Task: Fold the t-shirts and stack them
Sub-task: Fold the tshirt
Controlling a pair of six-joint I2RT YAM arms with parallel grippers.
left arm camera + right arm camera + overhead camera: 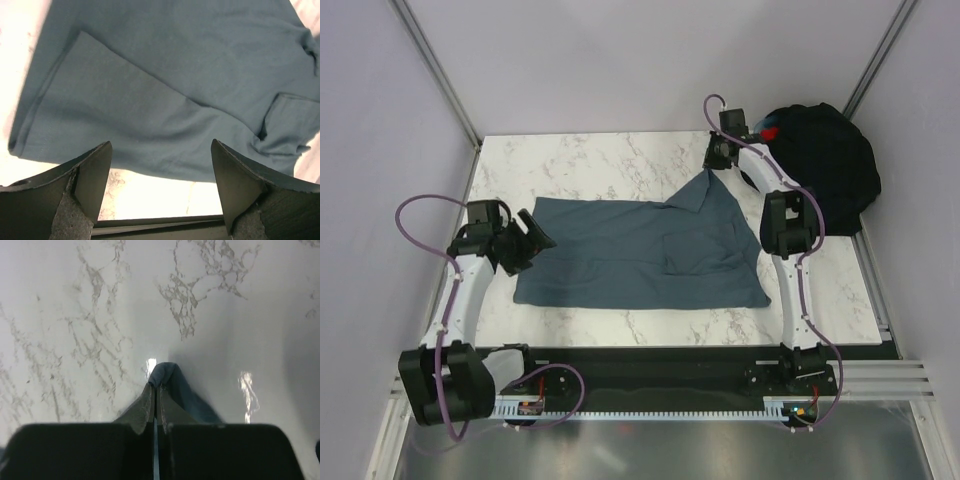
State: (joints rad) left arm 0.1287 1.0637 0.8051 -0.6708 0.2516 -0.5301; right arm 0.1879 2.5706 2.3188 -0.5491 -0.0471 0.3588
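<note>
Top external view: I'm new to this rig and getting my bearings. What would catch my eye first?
A slate blue-grey t-shirt lies spread on the marble table, its far right corner pinched in the right gripper, jaws shut. The left gripper hovers open at its left edge; black t-shirts are heaped at the far right corner.

White links with black joint housings on both arms. The left arm has a purple cable looping out behind its claw. The right arm has its own purple line curling just above its claw. Left gripper: broad black wedge fingers, with rough grey padding further back. Right gripper: dark, tapering to thin tips from a blocky black body.
</note>
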